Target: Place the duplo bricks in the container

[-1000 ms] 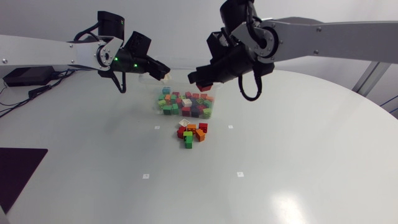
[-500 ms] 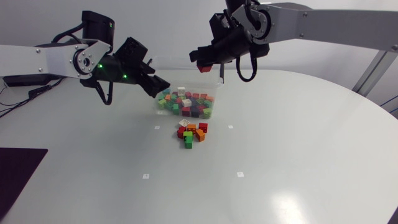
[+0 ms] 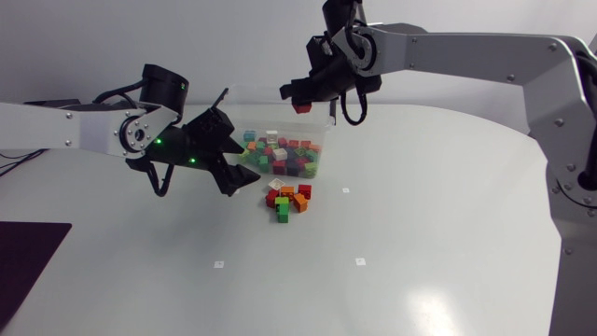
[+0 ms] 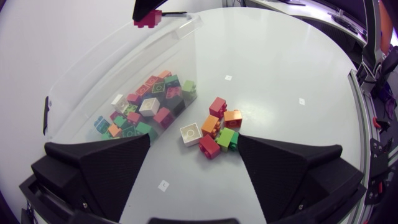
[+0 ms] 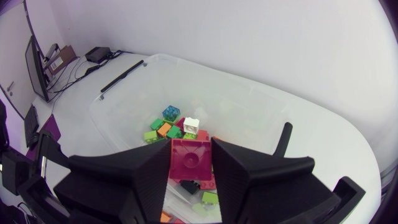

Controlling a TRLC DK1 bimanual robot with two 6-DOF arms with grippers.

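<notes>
Above the clear container (image 5: 261, 118), the jaws of the right arm (image 3: 438, 45) are clamped on a red-pink duplo brick (image 5: 189, 158), held over the many coloured bricks (image 3: 280, 154) lying inside. On the white worktop (image 3: 420, 233), just beside the container, sits a loose pile of bricks (image 3: 287, 199) in red, orange, green and white. The jaws of the left arm (image 3: 75, 126) stand wide apart, low beside the container, with that pile ahead of them.

left arm (image 3: 75, 126): silver-grey link, black joints, green lights (image 3: 159, 142), black cable loop (image 3: 164, 193) at 6 o'clock | right arm (image 3: 448, 51): silver-grey links, black wrist | left tool (image 4: 194, 142), right tool (image 5: 191, 149): matte black wedge fingers
</notes>
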